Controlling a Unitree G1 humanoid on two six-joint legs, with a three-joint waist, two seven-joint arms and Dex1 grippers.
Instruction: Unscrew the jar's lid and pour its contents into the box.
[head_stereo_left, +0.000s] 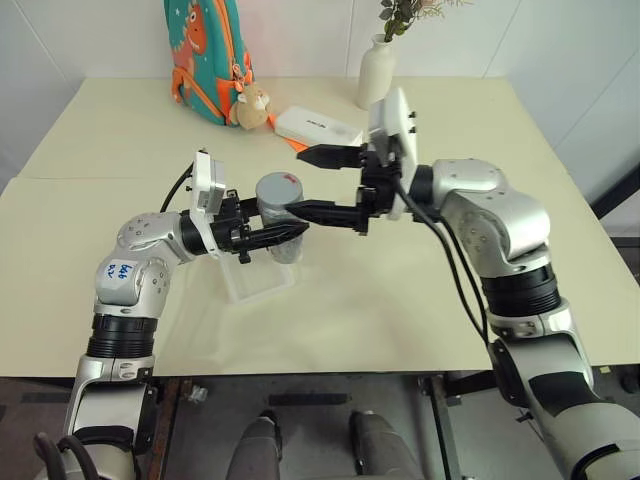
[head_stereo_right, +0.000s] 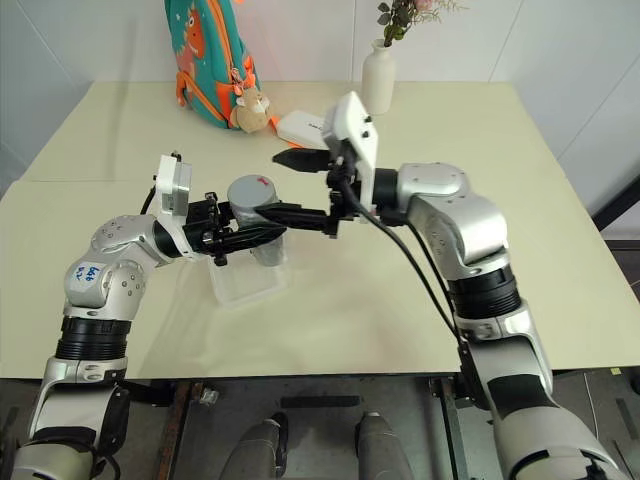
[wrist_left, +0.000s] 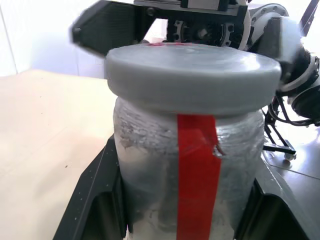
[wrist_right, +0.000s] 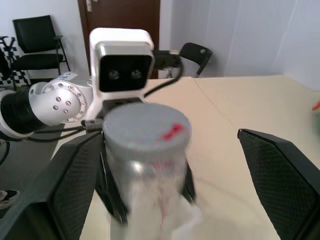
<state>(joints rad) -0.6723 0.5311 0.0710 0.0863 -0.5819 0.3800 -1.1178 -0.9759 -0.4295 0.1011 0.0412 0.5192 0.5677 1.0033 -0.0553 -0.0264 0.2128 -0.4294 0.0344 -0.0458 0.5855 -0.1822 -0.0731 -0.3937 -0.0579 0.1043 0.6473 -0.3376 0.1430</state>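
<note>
Left gripper (head_stereo_left: 287, 234) has the jar (head_stereo_left: 281, 222) clamped by its body, held upright just above the clear box (head_stereo_left: 262, 281) that sits on the worktop (head_stereo_left: 400, 290), and the grey lid (head_stereo_left: 278, 187) is on the jar, red mark up, so this is the unscrewing step with nothing poured yet. The right gripper (head_stereo_left: 305, 183) comes in level from the other side with its fingers spread wide, one on the far side of the lid and one on the near side (in the right wrist view the two black fingers (wrist_right: 65, 185) stand well apart either side of the lid, gripping nothing). My read: the next move calls for centring those fingers on the lid's edge, closing on it, then twisting while the left gripper keeps the jar from turning; a grip too low would catch the jar's shoulder instead. The contents I cannot make out through the silvery wall. The worktop is pale cream and matte; at its far side a teal backpack (head_stereo_left: 206, 55) with a small plush toy (head_stereo_left: 251, 105), a white oblong case (head_stereo_left: 317, 127) and a white vase (head_stereo_left: 377, 70) with a sprig, white walls behind
</note>
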